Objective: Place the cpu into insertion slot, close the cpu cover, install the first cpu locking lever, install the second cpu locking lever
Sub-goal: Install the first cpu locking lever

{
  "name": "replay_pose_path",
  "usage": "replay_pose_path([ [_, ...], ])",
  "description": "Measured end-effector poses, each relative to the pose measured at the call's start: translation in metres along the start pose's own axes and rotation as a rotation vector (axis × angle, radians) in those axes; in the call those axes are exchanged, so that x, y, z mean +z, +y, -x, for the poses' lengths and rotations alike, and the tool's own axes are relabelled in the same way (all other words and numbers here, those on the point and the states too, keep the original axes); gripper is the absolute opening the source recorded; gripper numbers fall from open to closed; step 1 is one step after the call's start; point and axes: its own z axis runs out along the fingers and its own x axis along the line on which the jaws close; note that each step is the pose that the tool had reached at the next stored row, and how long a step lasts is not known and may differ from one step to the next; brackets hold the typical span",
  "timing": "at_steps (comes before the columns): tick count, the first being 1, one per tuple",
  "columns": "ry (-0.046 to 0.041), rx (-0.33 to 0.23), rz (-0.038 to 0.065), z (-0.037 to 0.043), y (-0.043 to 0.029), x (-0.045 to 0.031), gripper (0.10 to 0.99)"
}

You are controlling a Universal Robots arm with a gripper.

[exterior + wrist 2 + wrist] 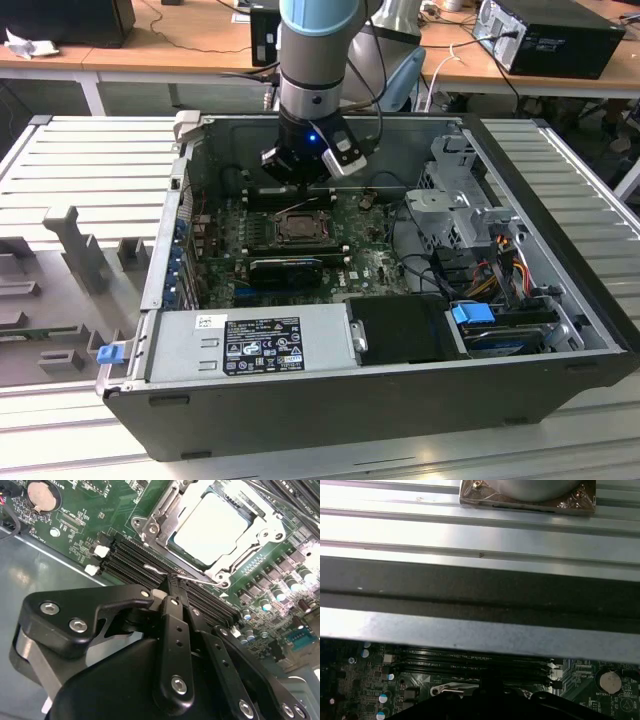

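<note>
Setting: lab room, wooden desks with black boxes and cables behind; open computer case [560, 330] lies on its side on a ribbed metal worktop [90, 150]
Inside the case: green circuit board [375, 262] on the floor, power supply [250, 345] along the near wall, drive cage [455, 205] at the exterior view's right
Arm: grey and blue arm [318, 50] comes down over the far wall of the case; gripper [172, 582] hangs just above the board next to the socket
Chip: cpu [210, 527] already sits in the insertion slot [300, 228], pale metal top showing, near the middle of the board toward the far wall
Cover: cpu cover [162, 522] looks folded down, its frame around the chip and the chip showing through the window
Lever: thin wire lever [187, 576] runs along the socket edge that faces the memory slots [132, 562]; the tips sit right at it
Fingers: narrow, tips closed together at the wire; can't tell if they pinch it or just touch
Key relation: socket lies straight ahead of the fingertips, across the wire; the wire's long axis runs along that socket edge, crosswise to the fingers
Step, my read: first locking lever at the fingertips; chip and cover done
Other: coin battery [42, 494] on the board, well away from the socket; the arm's own base [527, 497] sits out on the ribbed worktop in the first wrist view
</note>
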Motion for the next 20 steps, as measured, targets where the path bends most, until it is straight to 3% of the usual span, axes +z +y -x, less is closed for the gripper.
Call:
replay_pose_path([
  [9,0.0000,0.000,0.000,0.0073,-0.0008,0.0012,0.106],
  [20,-0.0004,0.002,0.000,0.0101,-0.0018,0.0057,0.106],
])
